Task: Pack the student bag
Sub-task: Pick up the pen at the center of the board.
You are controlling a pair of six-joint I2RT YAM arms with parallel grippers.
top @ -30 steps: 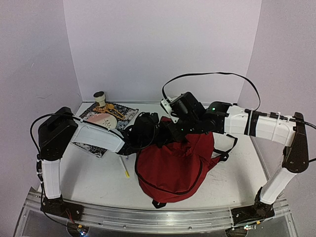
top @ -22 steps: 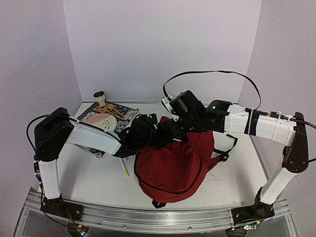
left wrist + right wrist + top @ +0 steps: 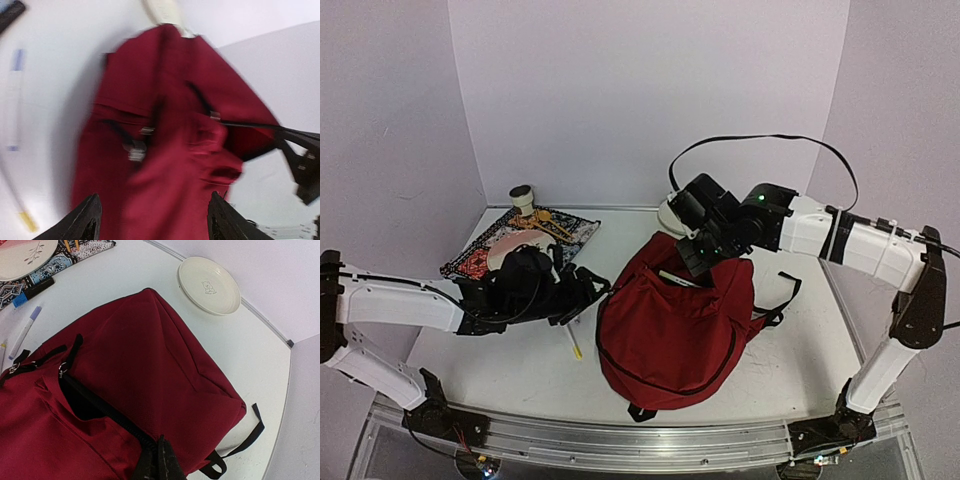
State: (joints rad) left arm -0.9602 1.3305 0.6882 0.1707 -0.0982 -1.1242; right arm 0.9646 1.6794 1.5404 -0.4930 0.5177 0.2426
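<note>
The student bag [image 3: 670,330] is a dark-red backpack that lies in the middle of the table with its black zipper mouth [image 3: 85,400] gaping. My right gripper [image 3: 695,262] is above the bag's far top edge. It [image 3: 160,462] is shut on the zipper edge of the bag and holds that edge up. My left gripper [image 3: 590,290] hovers just left of the bag and is open. In the blurred left wrist view its fingertips [image 3: 92,220] stand wide apart, and the bag [image 3: 170,150] lies beyond them, apart from them.
A pen with a yellow tip [image 3: 572,340] lies on the table left of the bag. A patterned cloth [image 3: 480,262] with a pink plate [image 3: 515,240] is at the back left, a small cup [image 3: 523,196] behind it. A white dish [image 3: 209,285] sits beyond the bag. A marker [image 3: 32,291] lies near the cloth.
My left arm has drawn back to the left, away from the bag, and its jaws have opened. The right gripper has lifted the bag's top edge, and the mouth gapes wider.
</note>
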